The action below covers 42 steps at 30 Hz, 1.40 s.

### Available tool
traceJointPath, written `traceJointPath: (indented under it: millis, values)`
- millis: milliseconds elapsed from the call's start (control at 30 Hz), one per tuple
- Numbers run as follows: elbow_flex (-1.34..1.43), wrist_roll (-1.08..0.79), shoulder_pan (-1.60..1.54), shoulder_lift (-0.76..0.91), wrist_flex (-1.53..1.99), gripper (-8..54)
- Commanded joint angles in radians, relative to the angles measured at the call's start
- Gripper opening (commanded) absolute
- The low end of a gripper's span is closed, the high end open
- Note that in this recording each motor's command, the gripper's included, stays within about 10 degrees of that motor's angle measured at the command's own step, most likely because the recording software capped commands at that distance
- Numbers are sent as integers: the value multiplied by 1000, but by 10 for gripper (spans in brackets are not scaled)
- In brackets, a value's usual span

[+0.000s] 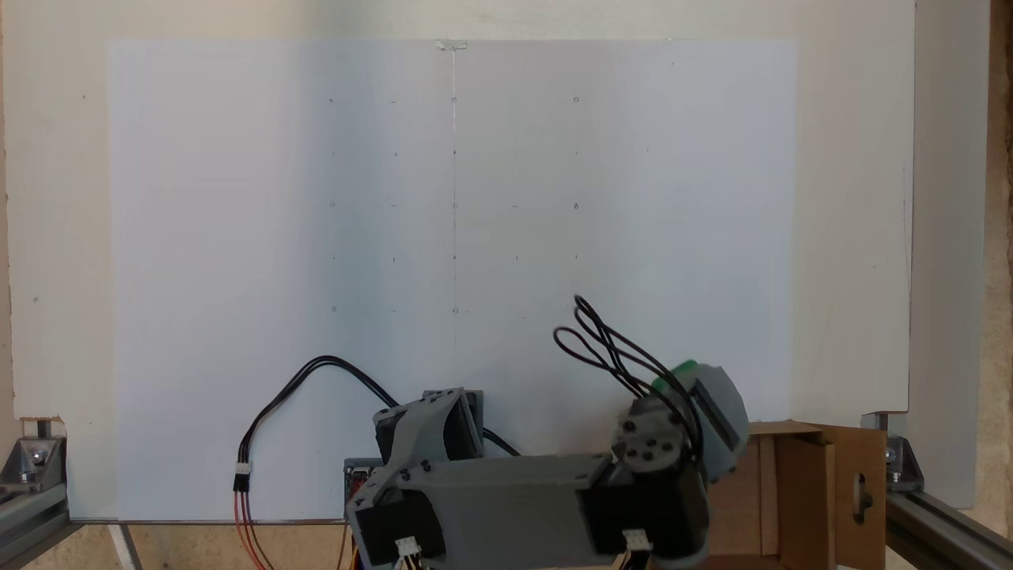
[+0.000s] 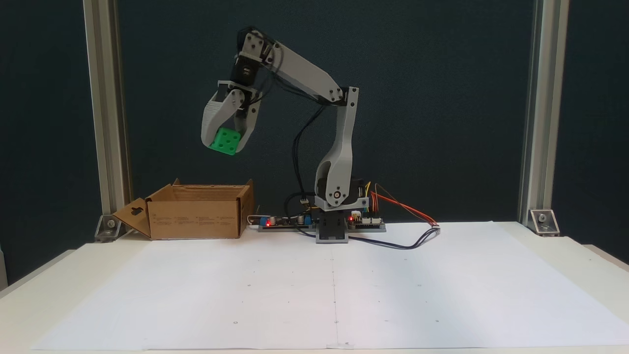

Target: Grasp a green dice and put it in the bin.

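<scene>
The green dice (image 2: 225, 141) hangs high in the air, held between the grey fingers of my gripper (image 2: 225, 142), which is shut on it. It sits in front of the open brown cardboard bin (image 2: 196, 219), showing above the box's right half in that fixed view. From above, a sliver of the green dice (image 1: 674, 374) peeks out behind the gripper (image 1: 696, 396), just left of the bin (image 1: 799, 491) at the lower right. The bin's flap with the keyhole cutout (image 2: 131, 215) folds out to the left.
White paper (image 2: 334, 285) with faint grid marks covers the table. The arm's base (image 2: 334, 216), circuit boards and loose cables (image 2: 408, 231) stand at the back edge beside the bin. Aluminium frame posts (image 2: 100, 113) rise at both rear corners.
</scene>
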Motion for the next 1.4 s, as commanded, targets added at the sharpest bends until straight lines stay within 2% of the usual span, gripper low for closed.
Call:
traceJointPath:
  millis: [0, 167, 533, 833, 933, 1000, 1067, 1200, 1367]
  values:
    - [-23, -118, 101, 28, -3, 120]
    - [-8, -199, 296, -34, -55, 120]
    - [5, -238, 483, -390, -410, 120]
    - [26, -270, 523, -431, -454, 120]
    - [95, -268, 523, -431, -454, 300]
    - [141, -268, 525, -431, -454, 363]
    - [149, -267, 523, -430, -456, 386]
    - [147, -267, 523, -410, -479, 386]
    - [141, -192, 488, -281, -480, 386]
